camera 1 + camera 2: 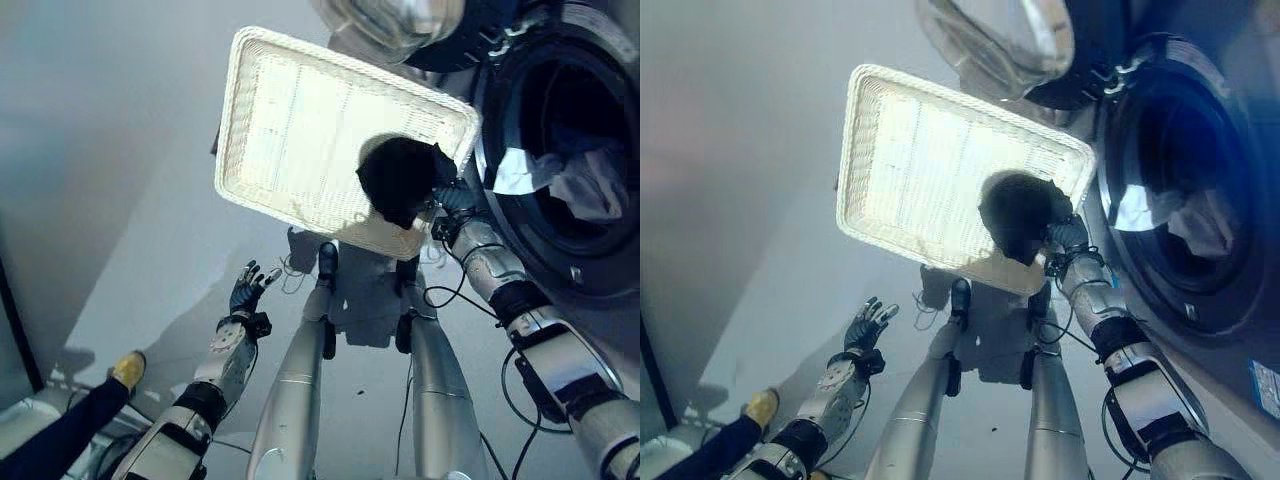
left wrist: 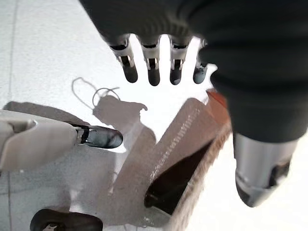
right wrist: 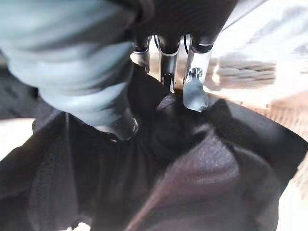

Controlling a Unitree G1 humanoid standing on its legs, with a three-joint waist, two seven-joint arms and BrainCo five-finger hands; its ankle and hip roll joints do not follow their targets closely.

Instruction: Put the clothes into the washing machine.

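Note:
A black garment (image 1: 398,178) lies bunched in the corner of the white woven basket (image 1: 290,120) nearest the washing machine (image 1: 600,270). My right hand (image 1: 452,200) is at that garment's edge. In the right wrist view its fingers (image 3: 195,91) and thumb dig into the dark cloth (image 3: 192,168) and pinch a fold. The machine's drum (image 1: 560,110) is open, with light clothes (image 1: 590,185) inside. My left hand (image 1: 246,290) hangs low on the left over the floor, fingers (image 2: 153,72) straight and holding nothing.
The machine's round glass door (image 1: 400,25) stands swung open above the basket's far end. A person's leg in dark blue (image 1: 60,430) with a yellow shoe (image 1: 127,368) is at the lower left. Pale floor spreads left of the basket.

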